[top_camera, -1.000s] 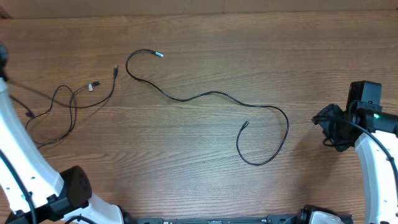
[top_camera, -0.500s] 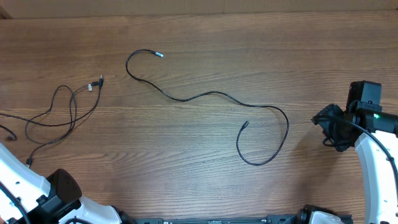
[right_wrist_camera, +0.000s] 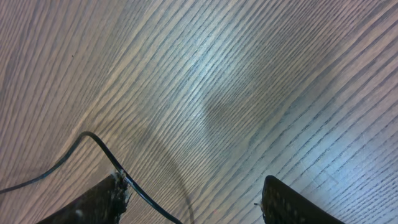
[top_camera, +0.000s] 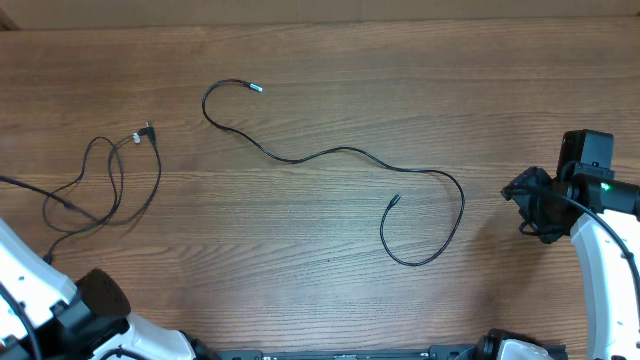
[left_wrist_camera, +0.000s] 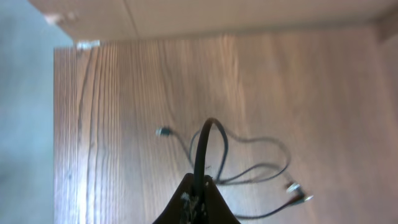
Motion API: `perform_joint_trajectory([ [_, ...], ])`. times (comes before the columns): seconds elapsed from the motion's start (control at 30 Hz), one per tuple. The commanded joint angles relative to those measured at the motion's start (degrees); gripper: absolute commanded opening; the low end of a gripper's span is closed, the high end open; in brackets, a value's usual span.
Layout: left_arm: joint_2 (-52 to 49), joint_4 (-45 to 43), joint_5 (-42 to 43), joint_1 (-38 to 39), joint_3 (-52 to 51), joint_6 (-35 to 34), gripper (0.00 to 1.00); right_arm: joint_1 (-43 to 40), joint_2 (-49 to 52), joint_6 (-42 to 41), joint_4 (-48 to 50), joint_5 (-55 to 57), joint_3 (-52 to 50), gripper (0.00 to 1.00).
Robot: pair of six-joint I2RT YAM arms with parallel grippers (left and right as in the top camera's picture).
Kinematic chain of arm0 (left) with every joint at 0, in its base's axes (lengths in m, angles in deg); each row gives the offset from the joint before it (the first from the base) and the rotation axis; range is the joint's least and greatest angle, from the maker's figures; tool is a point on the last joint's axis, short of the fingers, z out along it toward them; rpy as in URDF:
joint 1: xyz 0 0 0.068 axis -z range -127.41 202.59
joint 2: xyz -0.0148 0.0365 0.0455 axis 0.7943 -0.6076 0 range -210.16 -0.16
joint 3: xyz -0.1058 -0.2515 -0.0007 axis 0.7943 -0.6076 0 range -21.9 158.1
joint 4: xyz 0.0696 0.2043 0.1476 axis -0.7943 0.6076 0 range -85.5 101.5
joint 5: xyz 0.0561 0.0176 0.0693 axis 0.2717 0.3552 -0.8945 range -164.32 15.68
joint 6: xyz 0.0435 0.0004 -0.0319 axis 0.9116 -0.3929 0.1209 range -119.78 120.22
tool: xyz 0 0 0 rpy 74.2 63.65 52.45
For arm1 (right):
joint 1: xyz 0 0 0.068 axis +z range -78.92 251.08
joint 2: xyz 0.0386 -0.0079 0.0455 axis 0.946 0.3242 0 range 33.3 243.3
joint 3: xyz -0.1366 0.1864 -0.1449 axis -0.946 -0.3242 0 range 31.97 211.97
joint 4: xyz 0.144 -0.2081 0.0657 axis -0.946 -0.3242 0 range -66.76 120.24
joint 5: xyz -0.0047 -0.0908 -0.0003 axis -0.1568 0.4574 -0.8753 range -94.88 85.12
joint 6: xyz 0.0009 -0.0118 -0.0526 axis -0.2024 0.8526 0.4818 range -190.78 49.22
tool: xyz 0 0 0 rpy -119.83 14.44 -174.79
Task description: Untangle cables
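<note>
The left gripper [left_wrist_camera: 198,188] pinched a thin cable [left_wrist_camera: 203,142]; the right gripper [right_wrist_camera: 194,190] had its fingers spread wide above the table [right_wrist_camera: 261,68]

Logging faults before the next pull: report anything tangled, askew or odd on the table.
The cable bundle at the table's left is snarled: its loops cross one another, and one strand is pinched in the left end effector. The long cable mid-table lies apart, crossing nothing.
</note>
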State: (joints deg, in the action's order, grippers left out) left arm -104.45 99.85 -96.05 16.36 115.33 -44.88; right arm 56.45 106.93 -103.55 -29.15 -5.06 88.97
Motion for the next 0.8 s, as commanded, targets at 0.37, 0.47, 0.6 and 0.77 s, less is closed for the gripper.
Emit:
perform_joint_trajectory([
  [0.37,-7.8,-3.7,11.1,1.8,-9.5,-1.5,0.04,-0.2,-0.8,0.2,0.1,-0.2,1.1,0.68],
  [0.47,-9.5,-4.6,11.1,2.3,-9.6,-1.4,0.04,-0.2,-0.8,0.2,0.1,-0.2,1.1,0.68],
  [0.6,-11.7,-6.6,11.4,2.8,-9.6,-1.4,0.06,-0.2,-0.8,0.2,0.1,-0.2,1.1,0.68],
  [0.77,-13.0,-10.3,17.8,3.3,-9.6,5.2,0.46,-0.2,-0.8,0.2,0.0,-0.2,1.1,0.68],
])
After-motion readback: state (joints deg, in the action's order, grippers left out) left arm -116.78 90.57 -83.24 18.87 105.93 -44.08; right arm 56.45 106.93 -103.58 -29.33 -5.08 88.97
